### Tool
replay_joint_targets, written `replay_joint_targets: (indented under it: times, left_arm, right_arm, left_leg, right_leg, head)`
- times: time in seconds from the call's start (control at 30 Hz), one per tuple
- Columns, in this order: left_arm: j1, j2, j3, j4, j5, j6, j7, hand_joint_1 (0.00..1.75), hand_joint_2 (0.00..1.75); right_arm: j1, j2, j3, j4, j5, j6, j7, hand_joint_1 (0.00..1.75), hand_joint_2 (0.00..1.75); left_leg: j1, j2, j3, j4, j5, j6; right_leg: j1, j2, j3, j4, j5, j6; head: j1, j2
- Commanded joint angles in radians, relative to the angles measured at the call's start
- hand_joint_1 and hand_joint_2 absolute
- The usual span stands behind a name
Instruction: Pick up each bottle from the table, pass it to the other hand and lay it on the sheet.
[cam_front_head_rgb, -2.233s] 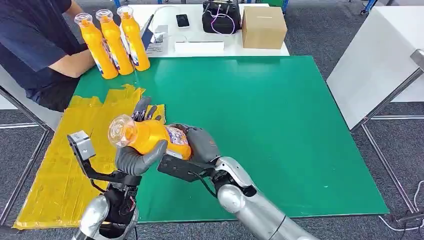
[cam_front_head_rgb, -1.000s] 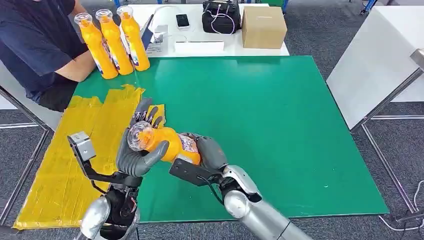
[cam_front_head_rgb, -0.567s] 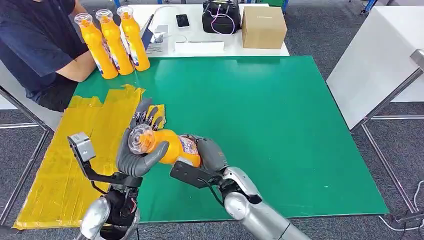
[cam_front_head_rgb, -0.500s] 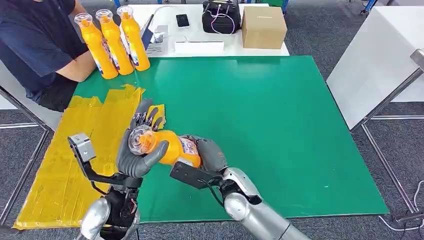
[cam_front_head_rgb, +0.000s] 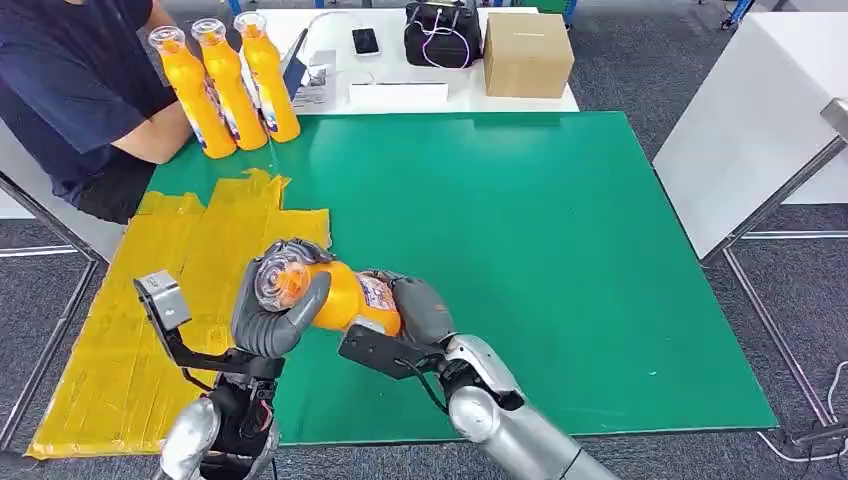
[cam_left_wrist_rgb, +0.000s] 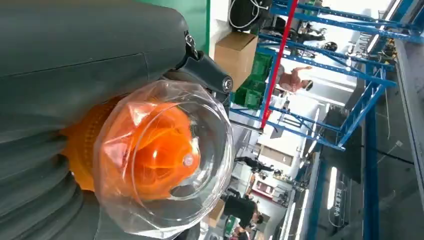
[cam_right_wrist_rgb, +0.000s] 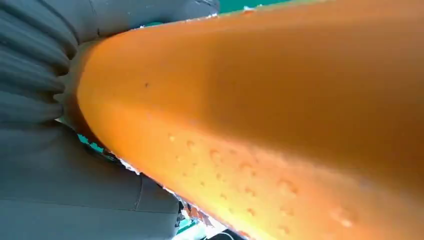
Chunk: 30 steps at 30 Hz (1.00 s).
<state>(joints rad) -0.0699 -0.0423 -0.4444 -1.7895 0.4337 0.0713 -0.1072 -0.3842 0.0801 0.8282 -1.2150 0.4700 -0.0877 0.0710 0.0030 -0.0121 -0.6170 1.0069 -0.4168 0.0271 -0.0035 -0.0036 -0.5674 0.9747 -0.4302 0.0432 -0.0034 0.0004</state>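
Left hand (cam_front_head_rgb: 272, 312) fingers, spread before, now wrapped around bottle (cam_front_head_rgb: 335, 295) neck; right hand (cam_front_head_rgb: 415, 305) clamped on base.

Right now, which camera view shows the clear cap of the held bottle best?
The left wrist view: the clear cap faces the lens, with the left hand around the neck. The head view shows the cap small; the right wrist view shows the bottle's orange body.

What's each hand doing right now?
Left hand: wrapped around the bottle at its cap end.
Right hand: gripping the bottle's base end.
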Motion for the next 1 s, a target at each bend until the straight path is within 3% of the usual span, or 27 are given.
replay_joint_targets:
  times: [0.03,0.1,0.37,0.4,0.43,0.47,0.5,0.7,0.93,1.0]
  left_arm:
    - [-0.017,-0.011,-0.035,0.04,0.003,-0.016,0.003,1.75,1.75]
    - [-0.018,-0.012,-0.037,0.048,0.003,-0.018,0.001,1.75,1.75]
    - [-0.027,-0.014,-0.043,0.053,0.002,-0.022,-0.004,1.75,1.75]
    - [-0.026,-0.015,-0.04,0.051,0.0,-0.021,-0.007,1.75,1.75]
    - [-0.026,-0.014,-0.039,0.048,-0.003,-0.019,-0.01,1.75,1.75]
    - [-0.023,-0.014,-0.028,0.038,-0.032,-0.006,-0.033,1.75,1.75]
    - [-0.017,-0.015,-0.011,0.021,-0.074,0.016,-0.065,1.75,1.75]
    - [0.049,-0.012,0.162,-0.103,-0.231,0.08,-0.147,1.75,1.75]
    - [0.055,-0.022,0.163,-0.099,-0.236,0.07,-0.147,1.75,1.75]
    - [0.091,-0.018,0.209,-0.136,-0.301,0.104,-0.196,1.75,1.75]
  right_arm:
    - [-0.019,-0.018,-0.003,0.019,0.006,-0.002,0.01,1.75,1.75]
    - [-0.019,-0.019,-0.011,0.015,0.011,-0.006,0.009,1.75,1.75]
    - [-0.007,-0.029,-0.046,-0.007,0.038,-0.042,0.011,1.75,1.75]
    - [-0.004,-0.032,-0.052,-0.015,0.061,-0.067,0.014,1.26,1.75]
    - [0.0,-0.037,-0.055,-0.025,0.087,-0.092,0.01,0.0,1.75]
    - [-0.001,-0.066,-0.047,-0.048,0.12,-0.073,0.036,0.0,1.75]
    - [0.014,-0.081,-0.063,-0.072,0.123,-0.07,0.036,0.0,0.0]
    - [0.187,-0.192,-0.21,-0.328,0.196,-0.059,0.05,0.0,0.0]
    - [0.187,-0.185,-0.213,-0.329,0.194,-0.051,0.049,0.0,0.0]
    - [0.256,-0.224,-0.232,-0.454,0.245,-0.091,0.006,0.0,0.0]
  left_leg:
    - [0.001,0.0,0.007,0.0,-0.003,-0.001]
    - [0.0,-0.001,0.001,0.0,0.0,0.0]
    - [0.0,-0.001,0.004,0.0,-0.001,-0.001]
    - [0.0,-0.001,0.003,0.0,-0.001,-0.001]
    - [0.0,-0.001,0.001,0.0,0.0,0.0]
    - [0.0,-0.001,0.003,0.0,-0.001,-0.001]
    - [0.0,-0.001,0.005,0.0,-0.002,-0.001]
    - [0.0,-0.003,0.004,0.0,-0.002,-0.001]
    - [0.0,0.0,0.003,0.0,-0.002,-0.001]
    - [0.0,0.0,0.001,0.0,-0.001,-0.001]
  right_leg:
    - [0.001,-0.001,0.008,-0.001,-0.003,-0.001]
    - [0.0,-0.001,0.002,-0.001,0.0,0.0]
    - [0.0,-0.002,0.005,-0.001,-0.002,0.0]
    - [0.0,-0.002,0.003,-0.001,-0.001,0.0]
    - [0.0,-0.002,0.002,-0.001,-0.001,0.0]
    - [0.0,-0.002,0.004,-0.001,-0.001,0.0]
    - [0.001,-0.002,0.006,-0.001,-0.002,0.0]
    - [0.0,-0.003,0.006,-0.001,-0.003,0.0]
    - [0.0,-0.001,0.004,0.0,-0.002,-0.001]
    - [0.0,0.0,0.001,0.0,-0.001,0.0]
  head:
    - [0.0,0.0]
    - [0.0,0.0]
    - [0.0,0.0]
    - [0.0,0.0]
    - [0.0,0.0]
    - [0.0,0.0]
    - [0.0,0.0]
    - [0.0,0.0]
    - [0.0,0.0]
    - [0.0,0.0]
